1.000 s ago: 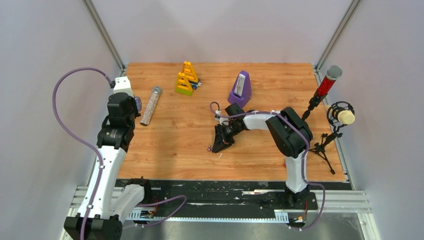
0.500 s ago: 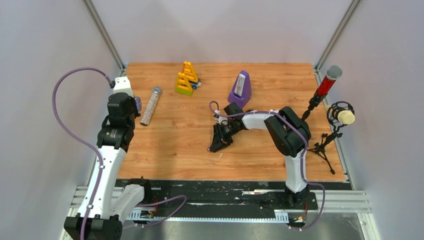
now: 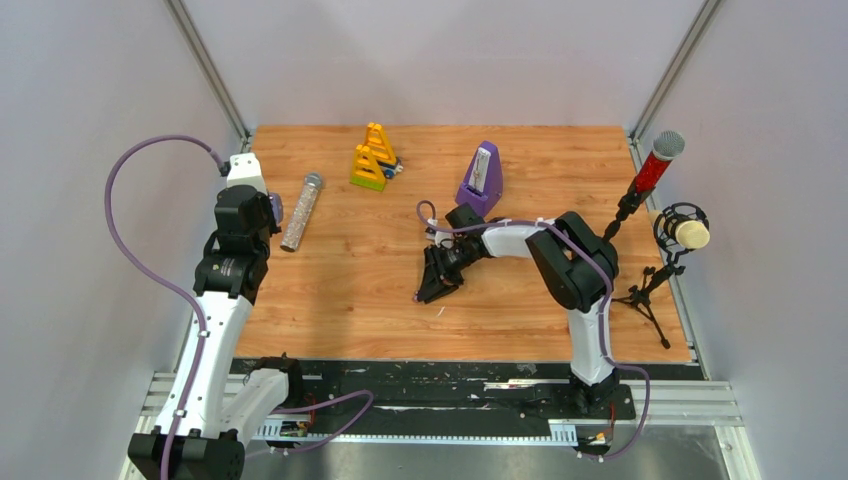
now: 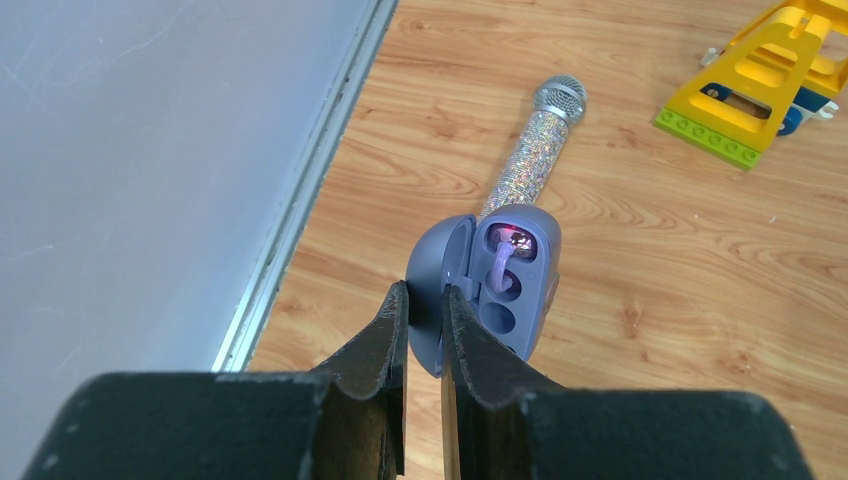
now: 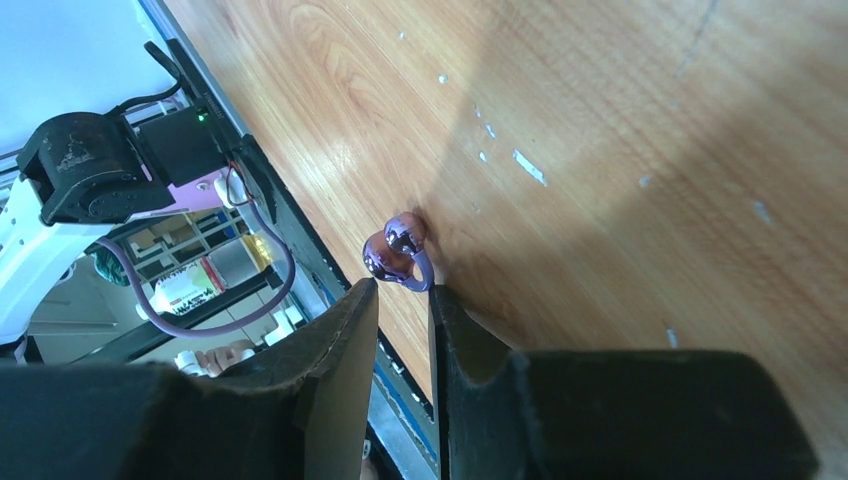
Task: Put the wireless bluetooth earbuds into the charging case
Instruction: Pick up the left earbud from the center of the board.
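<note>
Judging by what shows, I put the job about halfway. Over the tabletop [image 3: 330, 290], my left gripper [image 4: 425, 293] is clamped on the lid edge of the charging case [image 4: 520, 290], which stands open just beyond its fingertips, wells facing the camera. The first earbud [image 4: 503, 255] sits in the well farthest from those fingertips; the well nearer them looks empty. The second earbud [image 5: 398, 255] lies on the wood right at the mouth of my right gripper [image 5: 403, 292], whose jaws are parted by a narrow gap and grip nothing. Left to do: pick it up, carry it across, seat it.
</note>
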`<control>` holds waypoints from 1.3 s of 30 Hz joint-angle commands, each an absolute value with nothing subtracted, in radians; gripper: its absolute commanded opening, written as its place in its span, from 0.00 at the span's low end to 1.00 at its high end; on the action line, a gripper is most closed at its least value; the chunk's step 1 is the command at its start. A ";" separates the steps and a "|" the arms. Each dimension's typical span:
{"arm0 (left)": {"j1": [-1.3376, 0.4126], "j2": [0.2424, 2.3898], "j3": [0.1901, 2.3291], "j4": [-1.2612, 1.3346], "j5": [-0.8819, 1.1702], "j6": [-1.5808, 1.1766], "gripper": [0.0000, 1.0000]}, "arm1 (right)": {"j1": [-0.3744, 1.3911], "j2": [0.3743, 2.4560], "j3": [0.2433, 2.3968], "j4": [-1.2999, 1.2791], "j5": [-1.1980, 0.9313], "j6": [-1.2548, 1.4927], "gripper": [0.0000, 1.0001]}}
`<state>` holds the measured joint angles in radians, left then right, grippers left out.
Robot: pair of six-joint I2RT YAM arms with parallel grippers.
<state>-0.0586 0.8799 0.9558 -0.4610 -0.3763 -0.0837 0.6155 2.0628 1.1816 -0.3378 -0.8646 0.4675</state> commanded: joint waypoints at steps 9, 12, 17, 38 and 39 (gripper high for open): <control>-0.055 0.873 0.988 -0.440 -0.391 -0.081 0.09 | 0.618 2.121 1.199 -0.255 -0.770 0.467 0.28; -0.055 0.870 0.987 -0.440 -0.391 -0.081 0.09 | 0.618 2.108 1.190 -0.194 -0.804 0.489 0.28; -0.055 0.867 0.986 -0.441 -0.390 -0.081 0.09 | 0.619 2.097 1.183 -0.133 -0.830 0.512 0.27; -0.054 0.868 0.986 -0.443 -0.388 -0.081 0.09 | 0.628 2.105 1.169 -0.086 -0.922 0.503 0.14; -0.055 0.868 0.986 -0.443 -0.388 -0.081 0.09 | 0.625 2.103 1.169 -0.086 -0.922 0.499 0.13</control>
